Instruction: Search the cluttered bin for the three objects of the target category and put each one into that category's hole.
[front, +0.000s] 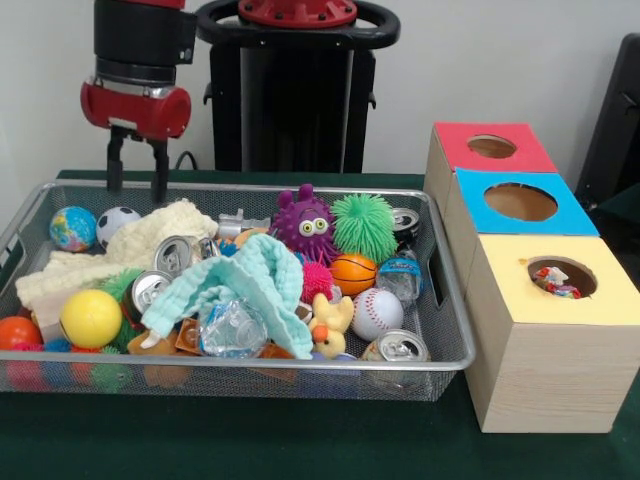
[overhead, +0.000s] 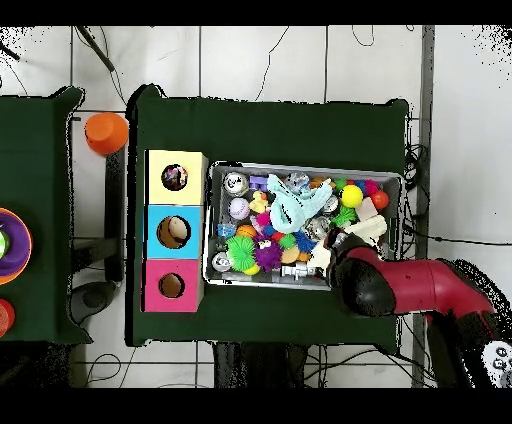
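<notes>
The wire-mesh bin is full of toys; it also shows in the overhead view. The cream-yellow knitted cloth lies at its back left, partly under cans, and shows in the overhead view. My gripper hangs open and empty just above the bin's back left rim, close to that cloth. In the overhead view the arm's wrist hides it. The yellow-topped hole is in the nearest wooden box; a confetti-patterned cloth shows inside it. The hole also shows in the overhead view.
A mint cloth lies mid-bin among silver cans, spiky balls, a purple monster, a yellow ball and a baseball. The blue-topped hole and red-topped hole stand behind the yellow one.
</notes>
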